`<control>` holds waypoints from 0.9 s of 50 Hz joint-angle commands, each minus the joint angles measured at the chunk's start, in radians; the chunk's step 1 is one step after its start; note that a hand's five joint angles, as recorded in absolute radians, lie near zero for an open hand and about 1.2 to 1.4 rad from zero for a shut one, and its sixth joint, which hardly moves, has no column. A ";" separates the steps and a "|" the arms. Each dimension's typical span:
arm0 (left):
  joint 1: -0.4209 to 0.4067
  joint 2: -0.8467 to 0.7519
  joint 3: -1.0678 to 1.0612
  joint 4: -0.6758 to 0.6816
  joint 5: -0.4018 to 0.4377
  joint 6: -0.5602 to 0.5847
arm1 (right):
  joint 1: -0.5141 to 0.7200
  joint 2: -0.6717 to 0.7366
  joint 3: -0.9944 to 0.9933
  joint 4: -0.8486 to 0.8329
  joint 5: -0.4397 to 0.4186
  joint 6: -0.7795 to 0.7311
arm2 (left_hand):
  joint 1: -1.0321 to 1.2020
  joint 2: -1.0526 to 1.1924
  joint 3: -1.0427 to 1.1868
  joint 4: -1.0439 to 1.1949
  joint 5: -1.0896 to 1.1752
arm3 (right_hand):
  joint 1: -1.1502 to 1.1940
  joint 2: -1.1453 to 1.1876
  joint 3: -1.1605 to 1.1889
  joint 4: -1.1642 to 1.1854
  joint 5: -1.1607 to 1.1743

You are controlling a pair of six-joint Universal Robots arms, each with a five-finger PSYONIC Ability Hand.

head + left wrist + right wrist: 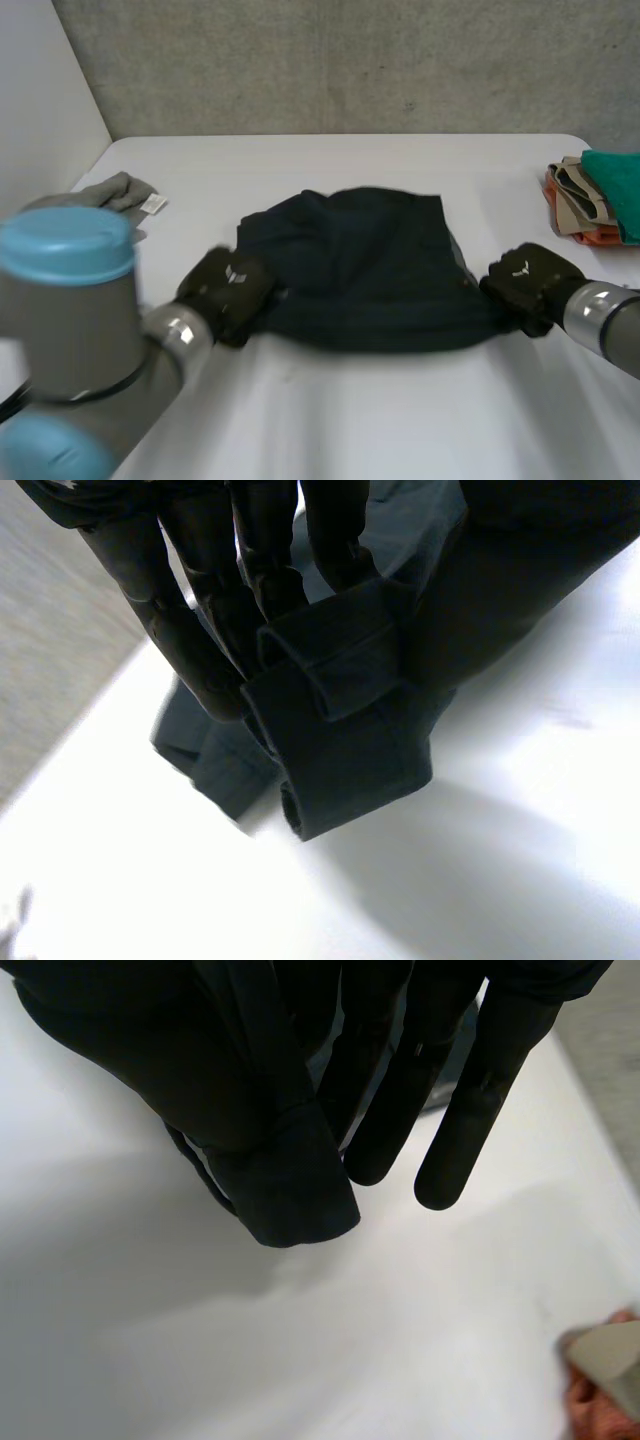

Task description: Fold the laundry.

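**Both hands pinch the dark garment's near corners**

Your left fingers (200, 620) curl onto a rolled hem of the dark garment (360, 265) and pinch it. Your right fingers (470, 1110) stay straight, nipping a corner. The left hand (225, 288) and right hand (522, 280) hold the garment's near edge above the surface (330, 420). Each hand's back bears a small white mark (230, 270), unreadable. Left of the garment lies a grey cloth (120, 190) with a white tag (153, 204), also unreadable. Right of it sits a folded pile (600, 195).

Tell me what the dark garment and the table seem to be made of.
The dark garment: soft matte woven fabric, likely cotton; it folds in thick creases. The table: hard, smooth white top, perhaps laminate; faintly glossy.
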 commanded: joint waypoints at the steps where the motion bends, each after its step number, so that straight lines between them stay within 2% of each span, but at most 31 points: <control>1: -0.011 0.228 -0.129 -0.304 0.081 -0.010 | -0.016 -0.119 0.019 0.349 -0.020 -0.132 | 0.293 0.207 0.217 0.202 0.264 | 0.293 0.228 0.211 0.202 0.202; 3: -0.011 0.225 -0.130 -0.365 0.101 -0.010 | -0.016 -0.110 0.015 0.374 -0.040 -0.172 | 0.293 0.207 0.217 0.202 0.264 | 0.293 0.228 0.211 0.202 0.202; 7: 0.004 0.147 -0.097 -0.326 0.072 -0.006 | 0.011 -0.064 0.000 0.327 -0.044 -0.154 | 0.293 0.207 0.217 0.202 0.264 | 0.293 0.228 0.211 0.202 0.202; 12: 0.043 0.026 -0.022 -0.232 -0.002 -0.008 | 0.077 -0.004 -0.023 0.242 -0.044 -0.016 | 0.293 0.207 0.217 0.202 0.264 | 0.293 0.228 0.211 0.202 0.202; 16: 0.063 -0.073 0.094 -0.138 -0.013 -0.010 | 0.123 0.056 -0.092 0.100 -0.032 0.104 | 0.293 0.207 0.217 0.202 0.264 | 0.293 0.228 0.211 0.202 0.202; 21: 0.095 -0.159 0.350 0.059 0.009 -0.020 | 0.183 0.134 -0.316 -0.119 0.046 0.256 | 0.293 0.207 0.217 0.202 0.264 | 0.293 0.228 0.211 0.202 0.202; 25: 0.118 -0.188 0.560 0.262 0.021 -0.049 | 0.203 0.163 -0.525 -0.349 0.134 0.354 | 0.293 0.207 0.217 0.202 0.264 | 0.293 0.228 0.211 0.202 0.202; 26: 0.130 -0.197 0.635 0.364 0.020 -0.066 | 0.208 0.163 -0.583 -0.450 0.160 0.403 | 0.293 0.207 0.217 0.202 0.264 | 0.293 0.228 0.211 0.202 0.202; 28: 0.145 -0.200 0.692 0.461 0.012 -0.094 | 0.211 0.162 -0.623 -0.556 0.174 0.447 | 0.293 0.207 0.217 0.202 0.264 | 0.293 0.228 0.211 0.202 0.202; 29: 0.161 -0.202 0.732 0.544 0.004 -0.127 | 0.214 0.159 -0.651 -0.663 0.177 0.492 | 0.293 0.207 0.217 0.202 0.264 | 0.293 0.228 0.211 0.202 0.202; 31: 0.169 -0.202 0.763 0.596 -0.006 -0.161 | 0.215 0.156 -0.663 -0.761 0.183 0.529 | 0.293 0.207 0.217 0.202 0.264 | 0.293 0.228 0.211 0.202 0.202; 33: 0.187 -0.197 0.783 0.604 -0.016 -0.209 | 0.222 0.159 -0.678 -0.840 0.192 0.567 | 0.293 0.207 0.217 0.202 0.264 | 0.293 0.228 0.211 0.202 0.202; 35: 0.196 -0.197 0.786 0.595 -0.014 -0.229 | 0.222 0.163 -0.691 -0.839 0.192 0.572 | 0.293 0.207 0.217 0.202 0.264 | 0.293 0.228 0.211 0.202 0.202; 42: 0.222 -0.206 0.681 0.451 0.036 -0.258 | 0.252 0.220 -0.697 -0.697 0.180 0.553 | 0.293 0.207 0.217 0.202 0.264 | 0.293 0.228 0.211 0.202 0.202; 45: 0.228 -0.226 0.529 0.429 0.058 -0.260 | 0.263 0.260 -0.633 -0.626 0.164 0.527 | 0.293 0.207 0.217 0.202 0.264 | 0.293 0.228 0.211 0.202 0.202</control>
